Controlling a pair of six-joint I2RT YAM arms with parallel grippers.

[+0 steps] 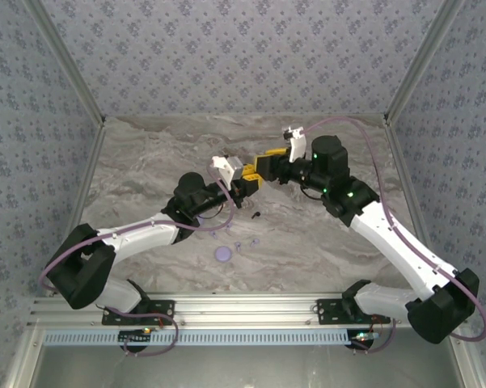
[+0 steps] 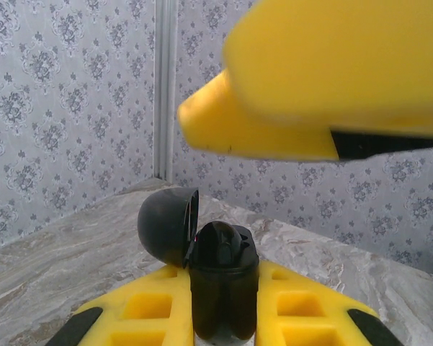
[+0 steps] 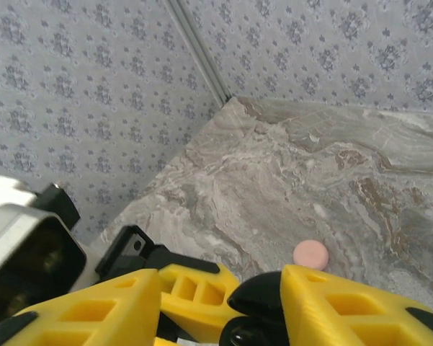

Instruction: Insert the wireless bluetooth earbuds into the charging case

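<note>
The charging case (image 2: 223, 295) stood upright and raised off the table (image 3: 288, 166), clenched between the yellow fingers of the left gripper (image 2: 223, 277). Its domed lid (image 2: 166, 225) was swung open to one side. A glossy black rounded shape sat in the case mouth. It looked like one of the earbuds lodged in its well, though the wrist view could not show whether it was fully seated.

The right gripper (image 3: 220, 281) hung just above and across the case with its jaws apart, and I could see nothing pinched between them. One of its fingers loomed close over the open case in the left wrist view.

On the table below and nearer the arm bases, a small black bud (image 1: 255, 214) lay loose. Further toward the bases were about four tiny lilac buds (image 1: 238, 244) beside a lilac disc (image 1: 222, 253). A pink disc (image 3: 310, 252) lay well apart on the far side.

I judged the step in hand to be the drop of a bud into the case, with the right gripper at the point of letting go. The next move probably called for lifting the right gripper clear without knocking the lid. The bud would then need checking for seat, with the case kept steady and upright, before the gripper went down for another of the loose buds.
</note>
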